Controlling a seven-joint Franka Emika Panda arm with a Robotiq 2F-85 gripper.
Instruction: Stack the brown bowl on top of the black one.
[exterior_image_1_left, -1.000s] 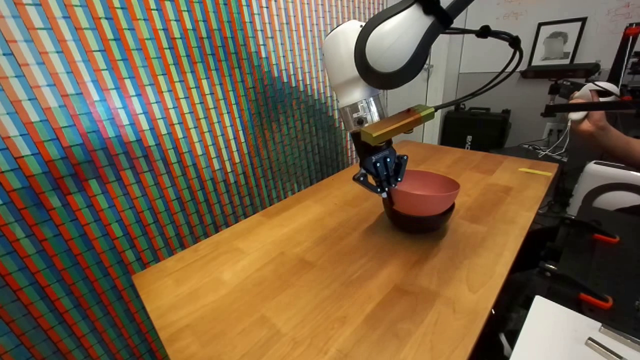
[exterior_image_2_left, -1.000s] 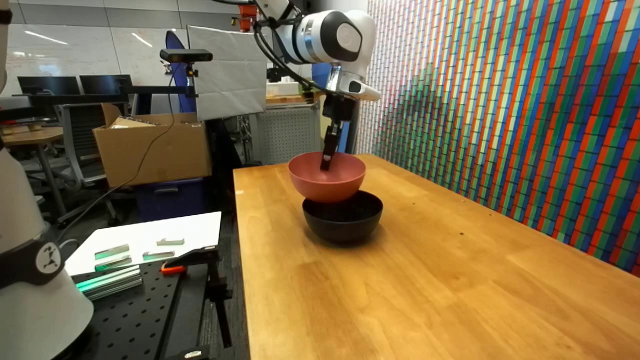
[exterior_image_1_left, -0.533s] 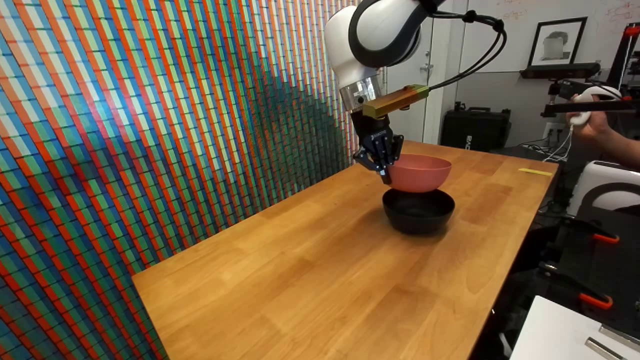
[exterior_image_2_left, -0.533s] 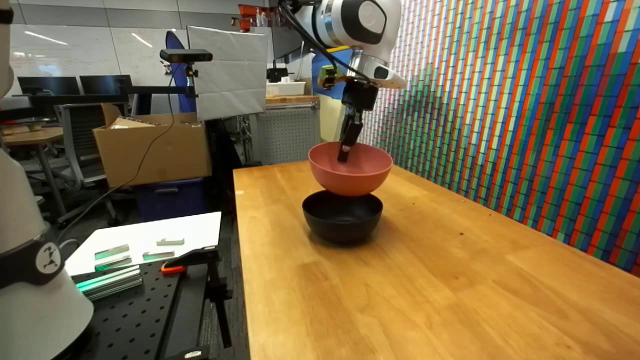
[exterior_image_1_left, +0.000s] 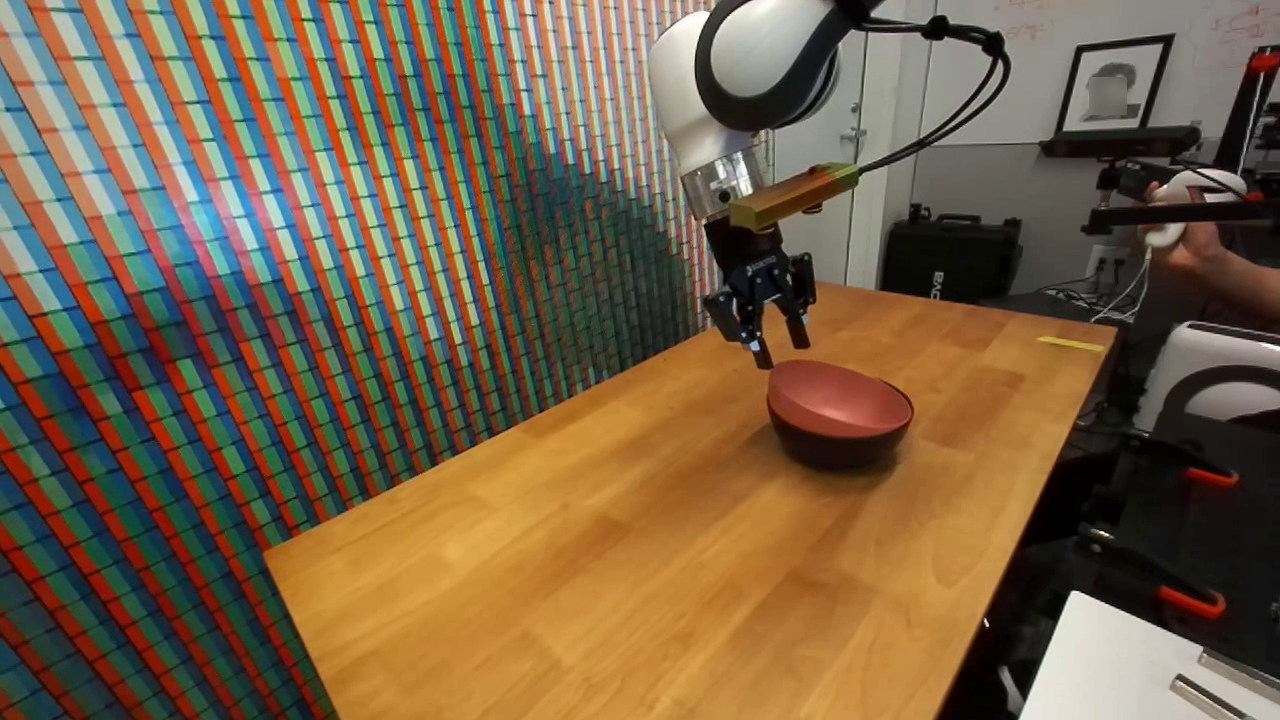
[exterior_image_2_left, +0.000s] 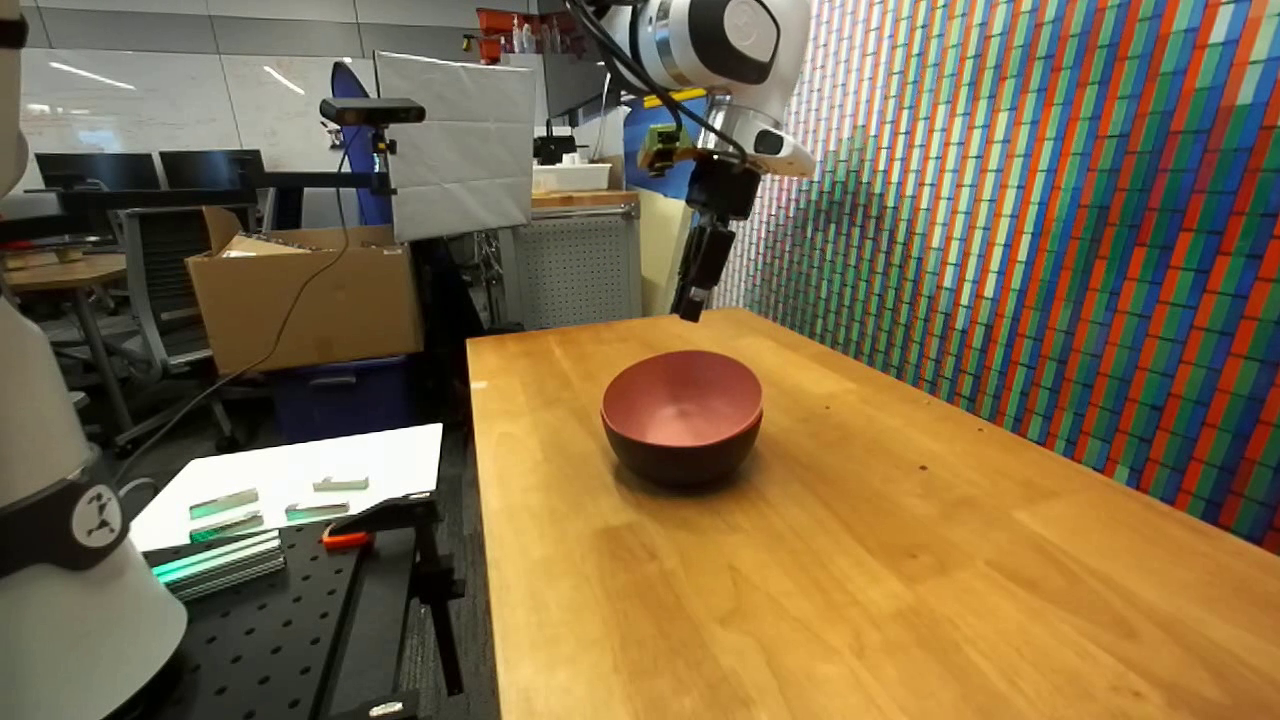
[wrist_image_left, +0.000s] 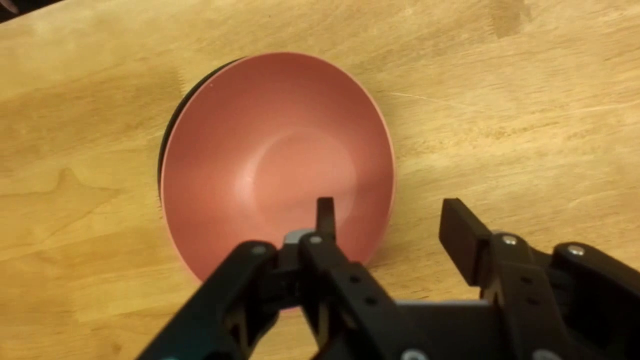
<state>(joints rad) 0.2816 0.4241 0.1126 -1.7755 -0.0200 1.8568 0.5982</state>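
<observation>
The brown bowl (exterior_image_1_left: 840, 400), reddish and matte, sits inside the black bowl (exterior_image_1_left: 835, 448) in both exterior views. It leans a little, its rim higher on the side towards my gripper (exterior_image_1_left: 782, 352). From above, in the wrist view, the brown bowl (wrist_image_left: 280, 150) covers nearly all of the black bowl, leaving only a thin dark crescent. My gripper (wrist_image_left: 389, 205) is open, with a wide gap and nothing between its fingers. It hangs above and beside the brown bowl's raised rim, apart from it.
Both bowls stand on a long wooden table (exterior_image_1_left: 640, 540), with a colourful tiled wall (exterior_image_1_left: 400, 250) along one side. A yellow strip (exterior_image_1_left: 1070, 343) lies at the far end. Beside the table is a low bench with a white board (exterior_image_2_left: 300, 470).
Half a second ago my gripper held the brown bowl above the black one. Now the fingers have spread and the bowl has dropped into the black bowl. The arm has barely moved since.
</observation>
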